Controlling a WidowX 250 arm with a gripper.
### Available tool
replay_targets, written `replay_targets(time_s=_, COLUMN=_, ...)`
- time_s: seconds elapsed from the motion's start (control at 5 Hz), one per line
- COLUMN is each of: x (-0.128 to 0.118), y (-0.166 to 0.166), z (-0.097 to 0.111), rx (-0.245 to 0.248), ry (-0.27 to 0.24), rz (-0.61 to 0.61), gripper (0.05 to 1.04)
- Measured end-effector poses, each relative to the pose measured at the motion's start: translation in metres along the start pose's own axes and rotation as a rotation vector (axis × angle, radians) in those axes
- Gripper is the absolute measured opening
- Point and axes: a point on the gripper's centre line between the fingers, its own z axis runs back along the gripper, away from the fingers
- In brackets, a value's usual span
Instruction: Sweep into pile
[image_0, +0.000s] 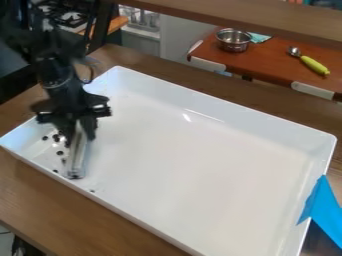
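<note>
A black robot arm reaches in from the upper left over a large white tray (194, 155), its gripper (78, 131) poised above the tray's left end. The gripper is closed on a long, narrow, pale sweeping tool (78, 154), which slants down from between its fingers toward the near side of the tray, its lower end at or just above the tray floor. Whether that end touches the floor cannot be told.

Small dark bits (60, 153) lie loosely scattered in the tray's left corner, most of them between the tool and the left end wall. Some sit close beside the tool and under the gripper, while one lies apart, past the tool's lower end and near the tray's front wall.

The tray rests on a brown wooden table (40, 200), with blue tape (325, 207) over its rim at the right. Behind it, a reddish-brown countertop (274, 62) holds a shiny metal bowl (234, 41), a folded teal cloth (259, 37) just beside the bowl, and, to the right, a metal scoop with a yellow-green handle (314, 65). A stove (67, 14) stands at the upper left, and a wooden beam (234, 14) crosses the top of the scene.
</note>
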Motion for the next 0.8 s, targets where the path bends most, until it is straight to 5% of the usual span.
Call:
replay_targets(time_s=0.2, x=0.003, y=0.016, z=0.003, rx=0.048, ry=-0.063, rz=-0.005, gripper=0.370)
replay_targets(time_s=0.4, x=-0.004, y=0.013, z=0.011, rx=0.019, ry=-0.042, rz=-0.003, gripper=0.370)
replay_targets(time_s=0.8, x=-0.012, y=-0.083, z=0.053, rx=-0.183, ry=0.124, rz=0.176, gripper=0.370)
